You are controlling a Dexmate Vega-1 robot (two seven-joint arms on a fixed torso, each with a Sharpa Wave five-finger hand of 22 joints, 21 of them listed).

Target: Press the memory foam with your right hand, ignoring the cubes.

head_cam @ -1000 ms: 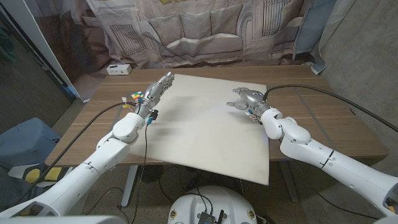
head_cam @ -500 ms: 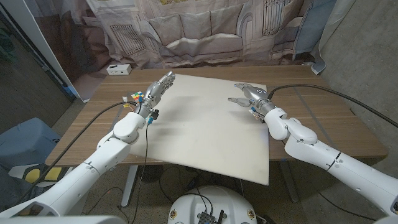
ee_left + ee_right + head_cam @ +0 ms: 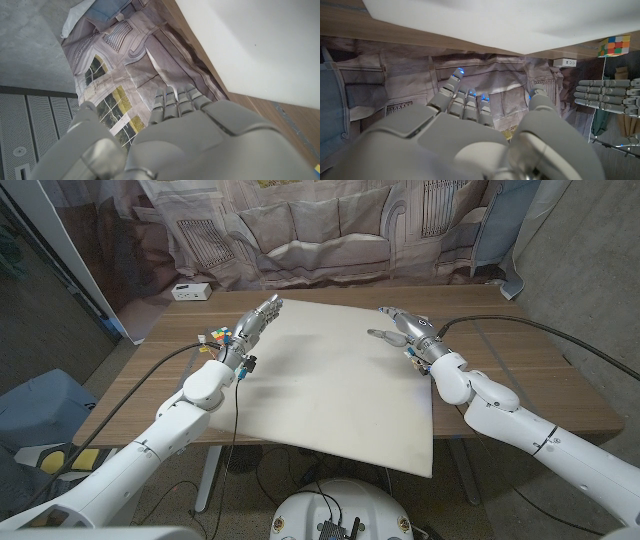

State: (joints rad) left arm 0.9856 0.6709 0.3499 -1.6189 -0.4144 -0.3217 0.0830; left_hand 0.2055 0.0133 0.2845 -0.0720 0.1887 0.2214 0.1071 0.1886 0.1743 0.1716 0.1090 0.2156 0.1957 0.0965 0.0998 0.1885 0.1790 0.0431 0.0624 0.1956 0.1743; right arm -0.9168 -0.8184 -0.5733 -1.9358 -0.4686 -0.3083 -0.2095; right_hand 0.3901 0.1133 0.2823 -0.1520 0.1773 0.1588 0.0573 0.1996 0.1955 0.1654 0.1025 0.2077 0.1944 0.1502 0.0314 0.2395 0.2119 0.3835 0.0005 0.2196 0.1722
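Right robot hand (image 3: 403, 327) spread open, empty, above memory foam (image 3: 330, 385)

Place: a robot test room, staged rather than lived in.
Backdrop: a printed cloth (image 3: 300, 230) hung along the far side — its pattern shows sofas and windows.
Walls: bare grey concrete (image 3: 580, 250) on the right, a dark glass partition (image 3: 50, 280) on the left.
Furniture: a wooden table (image 3: 530, 370).
Wiring: a white power strip (image 3: 190, 291) at the table's far left corner — cables (image 3: 530, 330) run to the robot's arms.
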